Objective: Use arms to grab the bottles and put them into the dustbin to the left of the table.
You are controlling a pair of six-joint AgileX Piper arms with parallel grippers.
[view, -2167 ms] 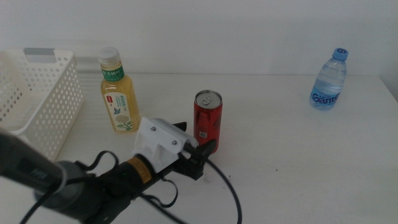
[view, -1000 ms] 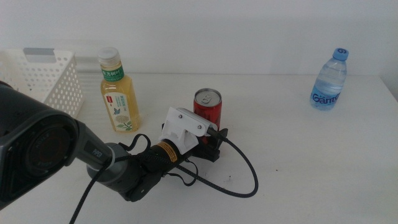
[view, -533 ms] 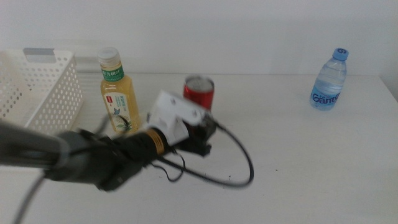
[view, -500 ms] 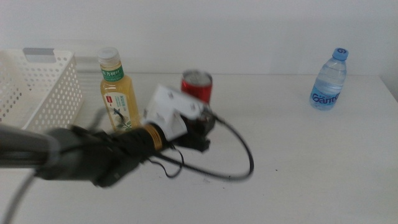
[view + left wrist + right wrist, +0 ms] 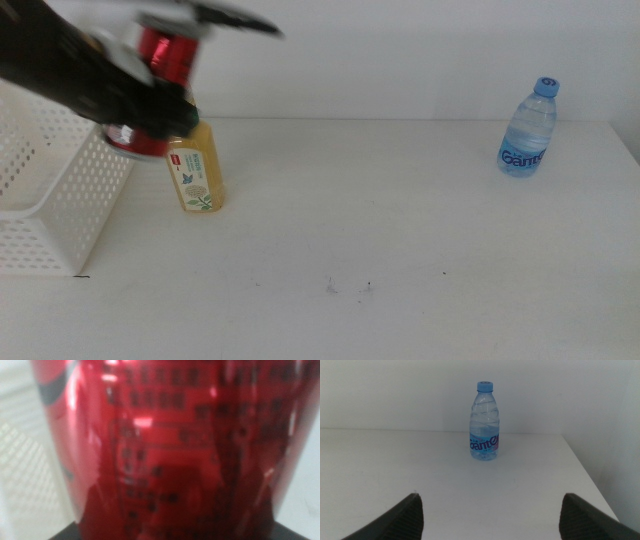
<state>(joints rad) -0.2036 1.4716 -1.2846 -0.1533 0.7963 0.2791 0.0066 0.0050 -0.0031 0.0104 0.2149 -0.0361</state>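
My left claw (image 5: 150, 95) is up in the air at the table's left end, clamped around the red can (image 5: 165, 52); the can fills my left wrist view (image 5: 165, 445). Motion blur hides the jaw edges. The can hangs by the white basket's (image 5: 60, 190) right side, just over the yellow tea bottle (image 5: 197, 170), which stands upright on the table (image 5: 400, 230) beside the basket. My right claw (image 5: 490, 515) is spread wide and empty, facing the water bottle (image 5: 485, 422), upright near the table's far right corner (image 5: 528, 128).
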